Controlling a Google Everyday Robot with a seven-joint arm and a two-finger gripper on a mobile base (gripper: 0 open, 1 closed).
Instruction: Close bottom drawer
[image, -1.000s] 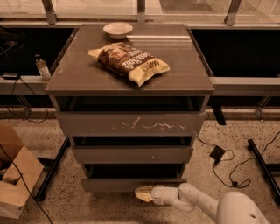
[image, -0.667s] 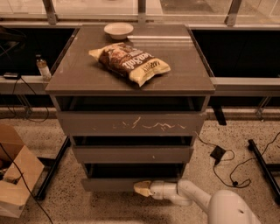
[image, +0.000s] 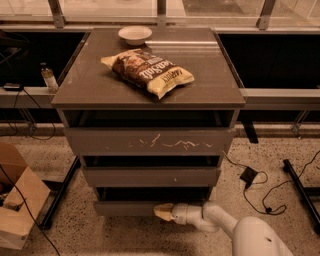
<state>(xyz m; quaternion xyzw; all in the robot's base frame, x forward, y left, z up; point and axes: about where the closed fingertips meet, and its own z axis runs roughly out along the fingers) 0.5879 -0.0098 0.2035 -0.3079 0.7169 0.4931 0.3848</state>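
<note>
The bottom drawer (image: 125, 208) is the lowest grey-brown front of the cabinet, plain and without a handle. It stands slightly out from the cabinet, with a dark gap (image: 150, 194) above it. My gripper (image: 161, 212) reaches in from the lower right on a white arm (image: 220, 222). Its pale tip touches the drawer's front, right of the middle.
Above are a middle front with a white speck (image: 174, 178) and a top front with pale scratches (image: 170, 143). A chip bag (image: 148, 71) and a white bowl (image: 135, 34) lie on the cabinet top. A cardboard box (image: 17, 200) stands at left; cables (image: 260, 192) lie at right.
The drawer front has moved back toward the cabinet, with my gripper following it inward. The dark interior gap has narrowed.
</note>
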